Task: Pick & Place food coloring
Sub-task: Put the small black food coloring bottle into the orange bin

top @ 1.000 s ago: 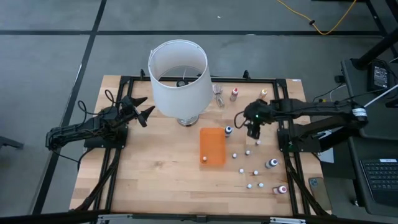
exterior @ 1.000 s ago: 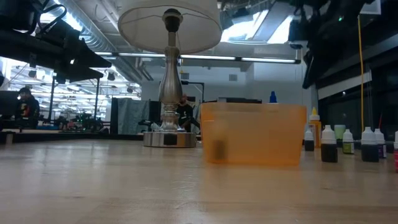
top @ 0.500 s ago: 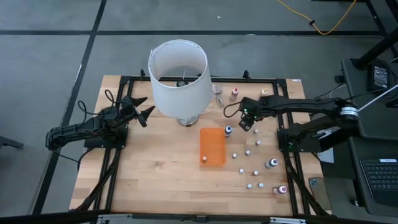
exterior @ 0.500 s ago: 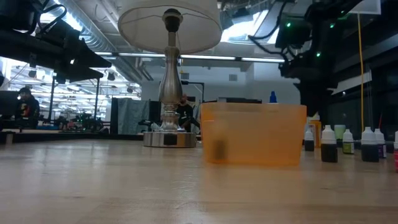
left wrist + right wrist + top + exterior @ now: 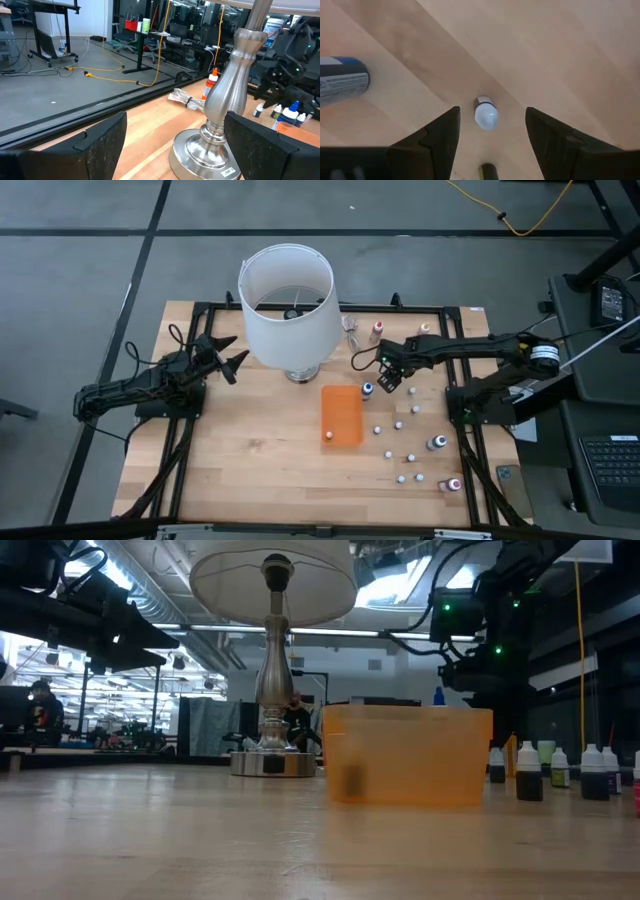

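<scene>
The orange tray sits near the middle of the worktop with one small white-capped bottle inside it, close to its near end; in the low view the tray's translucent wall shows only a dark blur where that bottle stands. The rest of the food coloring stands scattered on the bare wood to the tray's right, and a blue-capped bottle stands just beside the tray's far corner. The right gripper hangs above the wood just right of that blue bottle, jaws partly open — its wrist view looks straight down on a tiny white-capped bottle framed between the two fingers, which the lampshade-height overhead view barely resolves. The left gripper waits at the worktop's left side beside the white lampshade, jaws wide — facing the lamp's metal base.
</scene>
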Available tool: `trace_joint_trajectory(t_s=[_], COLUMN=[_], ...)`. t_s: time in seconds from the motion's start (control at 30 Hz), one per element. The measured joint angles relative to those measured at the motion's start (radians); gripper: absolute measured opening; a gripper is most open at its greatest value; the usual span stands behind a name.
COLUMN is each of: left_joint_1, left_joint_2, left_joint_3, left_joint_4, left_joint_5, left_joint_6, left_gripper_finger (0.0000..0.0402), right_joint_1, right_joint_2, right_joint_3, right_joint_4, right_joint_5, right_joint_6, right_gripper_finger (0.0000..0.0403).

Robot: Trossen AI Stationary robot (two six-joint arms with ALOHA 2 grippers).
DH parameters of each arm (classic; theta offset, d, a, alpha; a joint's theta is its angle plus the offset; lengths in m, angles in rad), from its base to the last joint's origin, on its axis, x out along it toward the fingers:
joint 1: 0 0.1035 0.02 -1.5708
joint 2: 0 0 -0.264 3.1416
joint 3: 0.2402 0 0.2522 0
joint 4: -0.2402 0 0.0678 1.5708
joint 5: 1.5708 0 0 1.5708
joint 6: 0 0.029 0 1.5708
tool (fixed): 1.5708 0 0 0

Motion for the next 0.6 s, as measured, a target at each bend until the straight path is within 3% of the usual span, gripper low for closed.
trace_joint_trajectory(t_s=[0.6], left_joint_1=[0.0], left_joint_2=[0.0], left_joint_3=[0.0], left_joint_4=[0.0], left_joint_5=[0.0], left_joint_6=[0.0], left_gripper_finger=[0.0322], right_joint_1=[-0.007], right_joint_2=[0.059], right_joint_3=[0.0], right_joint_4=[0.026], right_joint_5=[-0.032], right_joint_6=[0.008], right_gripper_finger=[0.022])
